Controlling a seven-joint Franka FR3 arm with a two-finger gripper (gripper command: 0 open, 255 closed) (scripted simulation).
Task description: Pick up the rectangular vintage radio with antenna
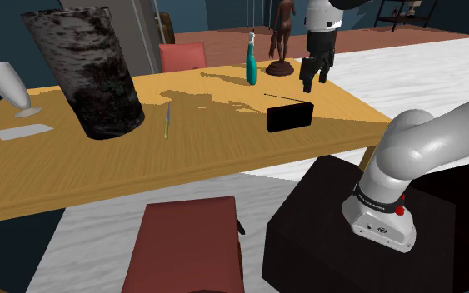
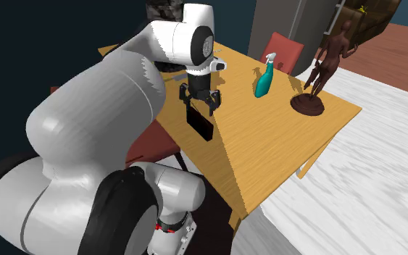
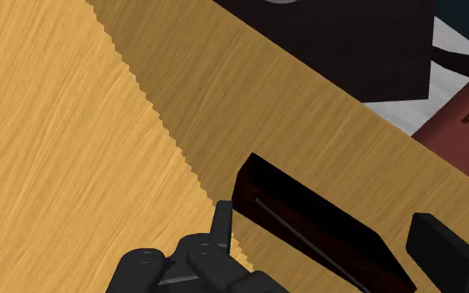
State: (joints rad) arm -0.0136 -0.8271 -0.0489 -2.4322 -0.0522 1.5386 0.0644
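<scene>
The radio (image 1: 289, 117) is a flat black rectangular box lying on the wooden table (image 1: 207, 146), with a thin antenna running along its top. My black gripper (image 1: 316, 80) hangs open just above and slightly beyond it in the shoulder view. In the second exterior view the gripper (image 2: 198, 103) points down over the radio (image 2: 202, 124), fingers apart and not touching it. In the wrist view the radio (image 3: 324, 223) lies between and below the two spread fingers (image 3: 222, 225), and the gripper (image 3: 332, 240) holds nothing.
A teal spray bottle (image 1: 251, 62) and a brown figurine (image 1: 281, 42) stand behind the radio. A large dark cylinder (image 1: 87, 71), a white goblet (image 1: 7, 83), a knife (image 1: 16, 133) and a thin pen (image 1: 167, 121) lie further along the table. Red chairs (image 1: 191, 245) flank the table.
</scene>
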